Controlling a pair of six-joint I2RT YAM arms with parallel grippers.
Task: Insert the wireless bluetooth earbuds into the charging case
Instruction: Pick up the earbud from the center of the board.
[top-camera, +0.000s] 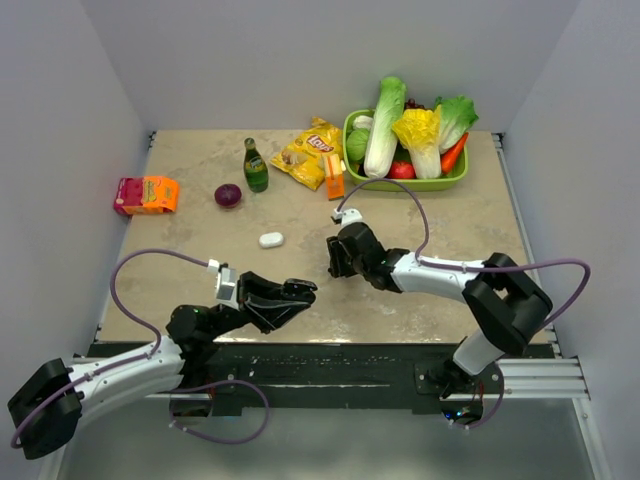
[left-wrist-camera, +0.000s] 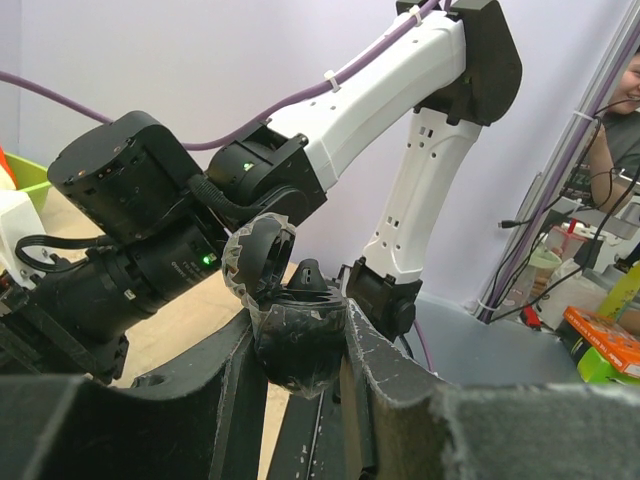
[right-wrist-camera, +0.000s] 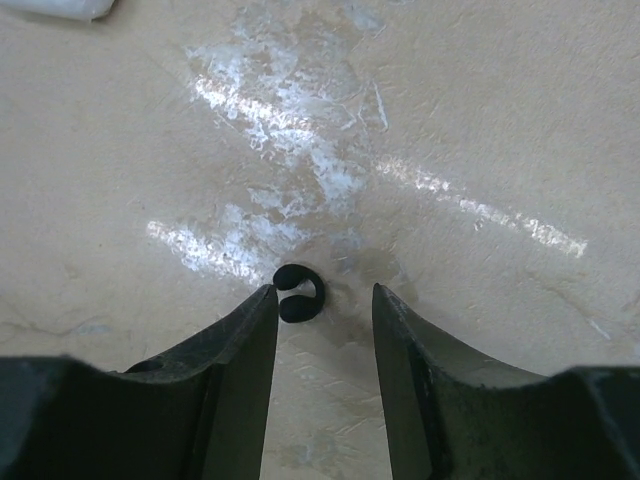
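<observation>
- Currently the right gripper (right-wrist-camera: 324, 292) points down at the beige marbled table (right-wrist-camera: 480, 120), jaws apart and gripping nothing.
- Small rounded black earbud (right-wrist-camera: 298, 295) lies on the table between the two fingertips, off-centre. It is just beside the finger on the picture's left, with a clear gap to the other.
- Bud looks roughly round and C-shaped, with no clear long axis; its notch faces the nearer finger. Judgement: closing angle matters little, centring over the bud matters more.
- Left gripper (top-camera: 298, 292) is clamped on a glossy black charging case (left-wrist-camera: 296, 345), with the lid hinged open.
- From above, the case sits left of the right gripper and nearer the bases, close but apart. The right arm is the one at the bud.
- Other earbuds: cannot make them out. A white oval pod (top-camera: 271, 239) lies on the table beyond both grippers.
</observation>
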